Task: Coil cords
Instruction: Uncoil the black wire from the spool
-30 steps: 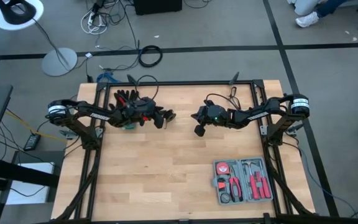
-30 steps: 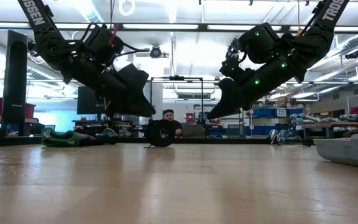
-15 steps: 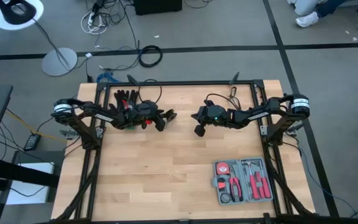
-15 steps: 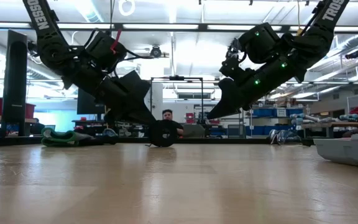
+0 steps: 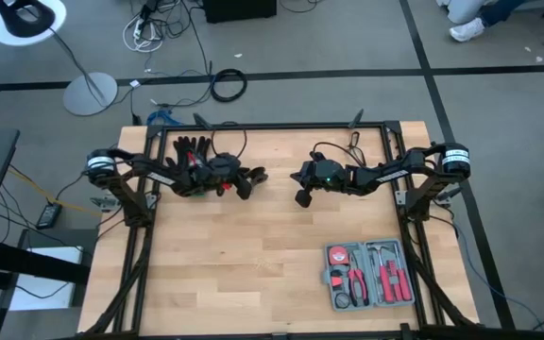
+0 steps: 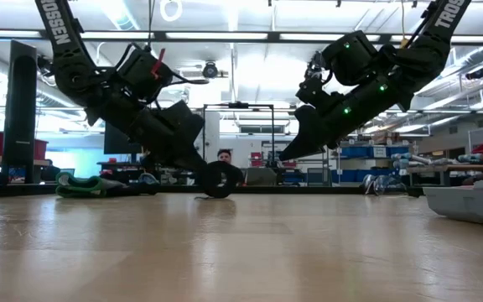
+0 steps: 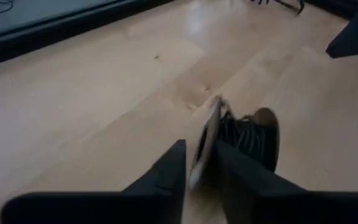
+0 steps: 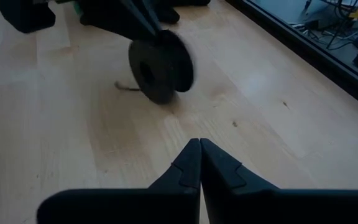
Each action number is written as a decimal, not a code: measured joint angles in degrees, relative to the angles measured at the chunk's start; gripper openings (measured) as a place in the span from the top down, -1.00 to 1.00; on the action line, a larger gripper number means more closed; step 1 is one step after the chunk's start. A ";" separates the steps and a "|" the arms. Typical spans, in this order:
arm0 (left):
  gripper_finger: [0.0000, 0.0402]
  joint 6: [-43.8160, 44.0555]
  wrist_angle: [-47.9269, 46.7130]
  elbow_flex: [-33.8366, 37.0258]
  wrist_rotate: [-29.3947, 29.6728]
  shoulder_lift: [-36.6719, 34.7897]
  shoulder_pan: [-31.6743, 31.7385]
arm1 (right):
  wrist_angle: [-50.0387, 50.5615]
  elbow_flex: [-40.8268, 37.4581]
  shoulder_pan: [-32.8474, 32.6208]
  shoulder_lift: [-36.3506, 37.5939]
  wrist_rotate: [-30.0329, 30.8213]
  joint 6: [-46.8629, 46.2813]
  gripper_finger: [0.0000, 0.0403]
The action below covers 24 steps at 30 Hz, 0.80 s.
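The left claw (image 5: 250, 179) reaches in low over the far half of the wooden bench (image 5: 253, 274), and its two fingers (image 7: 166, 177) are closing on the rim of the small round black disc (image 6: 218, 179) that ends the cords. The disc stands on edge on the bench top, just below the claw, with its flat face turned toward the near side of the bench; in the left wrist view it shows as a thin edge between the fingers, with dark windings beside it. A short bit of thin black wire (image 8: 126, 87) trails from the foot of the disc onto the wood. The right claw (image 5: 303, 196) hangs in the air well apart from the disc, on the other side of the bench's middle, its fingers pressed together and holding nothing. Behind the left arm, near the far left corner of the bench, lies a black glove (image 5: 190, 148), and a green thing sits under the arm beside it. At the near right of the bench rests an open grey tool case (image 5: 370, 275) with red-handled pliers and other hand tools in it. In the low view a person shows in the room beyond the bench, just behind the disc.
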State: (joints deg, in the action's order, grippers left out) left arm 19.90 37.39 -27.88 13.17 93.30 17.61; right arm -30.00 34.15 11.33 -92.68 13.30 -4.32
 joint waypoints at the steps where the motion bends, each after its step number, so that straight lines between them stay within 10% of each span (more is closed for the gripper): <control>1: 0.65 0.00 0.19 0.00 0.00 0.36 0.00 | 0.00 0.00 0.00 0.00 0.00 0.00 0.99; 6: 0.96 3.09 0.99 0.00 -0.07 1.65 0.12 | 0.02 0.00 0.00 0.00 0.00 0.00 0.96; 24: 0.95 21.03 -0.90 -0.04 -13.01 1.76 6.69 | 0.02 0.00 -0.01 0.00 0.01 -0.02 0.98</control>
State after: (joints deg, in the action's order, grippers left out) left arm 40.93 36.49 -27.92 0.16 95.06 24.29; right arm -29.98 34.15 11.32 -92.68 13.31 -4.34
